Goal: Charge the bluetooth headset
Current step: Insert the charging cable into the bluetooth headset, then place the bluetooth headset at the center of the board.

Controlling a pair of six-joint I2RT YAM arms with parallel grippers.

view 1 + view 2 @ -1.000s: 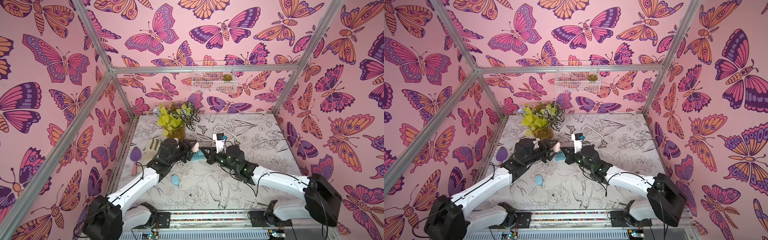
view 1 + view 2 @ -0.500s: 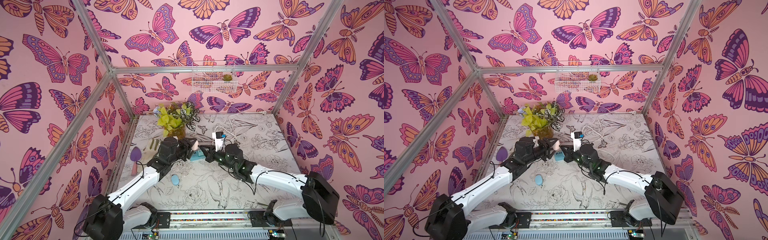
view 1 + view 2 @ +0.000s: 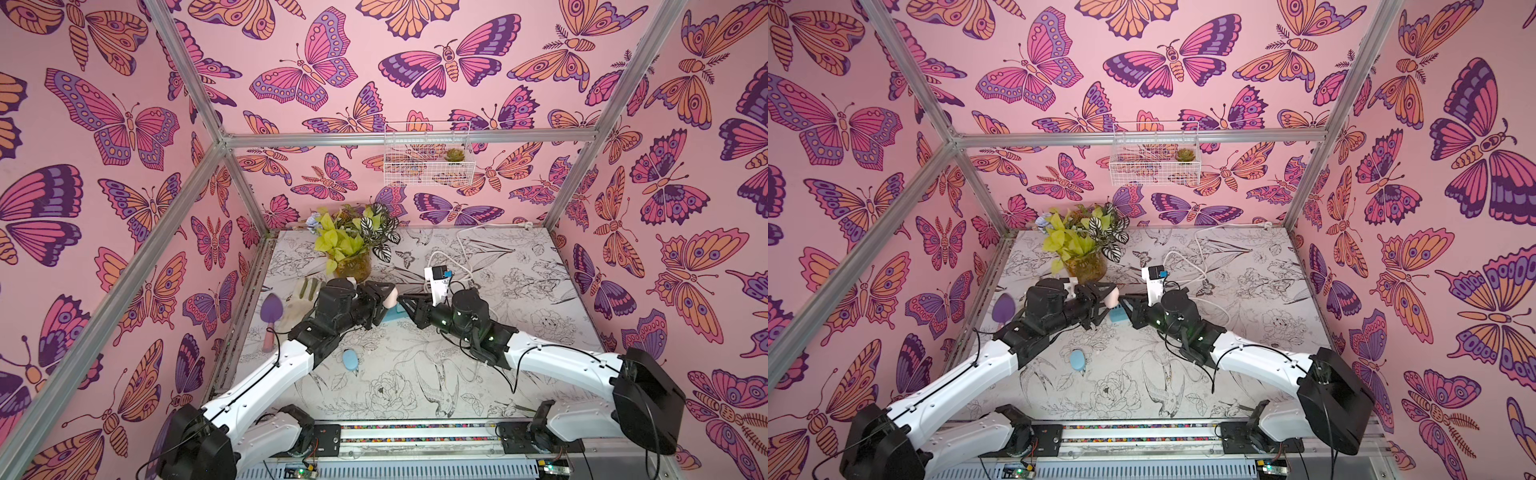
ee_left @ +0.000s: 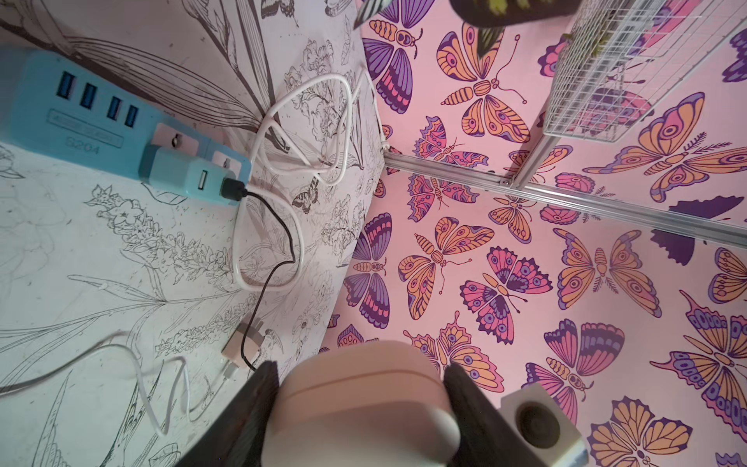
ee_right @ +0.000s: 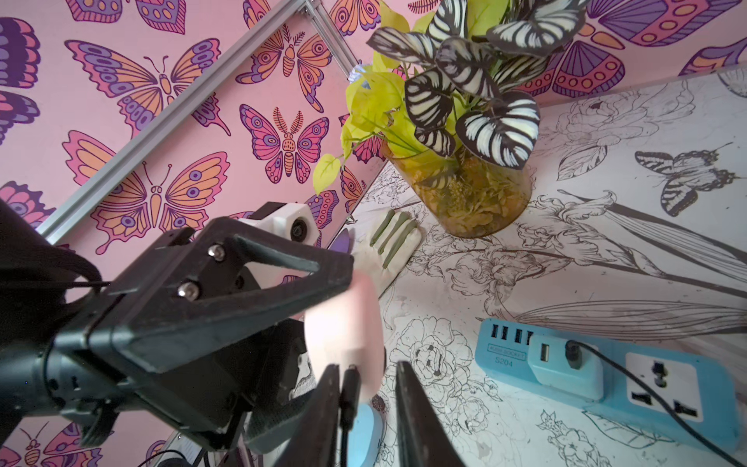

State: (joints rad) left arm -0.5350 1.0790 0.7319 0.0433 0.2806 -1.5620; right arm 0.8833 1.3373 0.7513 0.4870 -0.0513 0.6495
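The bluetooth headset is a pale pink earbud case (image 4: 364,388), and my left gripper (image 4: 361,384) is shut on it, holding it above the table in both top views (image 3: 390,298) (image 3: 1112,298). My right gripper (image 5: 368,366) faces it with its jaws parted. The black charging plug (image 5: 349,388) lies against one finger, with a gap to the other. The plug's tip meets the case (image 5: 343,323); I cannot tell whether it is seated. Its black cable (image 4: 283,226) runs to a charger in the blue power strip (image 5: 606,376) on the table.
A plant in a glass vase (image 3: 349,257) stands behind the grippers. A glove (image 3: 299,299) and a purple trowel (image 3: 270,316) lie at the left. A blue oval thing (image 3: 351,359) lies near the front. White cable (image 3: 461,257) loops at the back, below a wire basket (image 3: 428,153).
My right gripper's jaws have parted from the black plug they were shut on. The right arm has hardly moved. The left gripper still holds the case.
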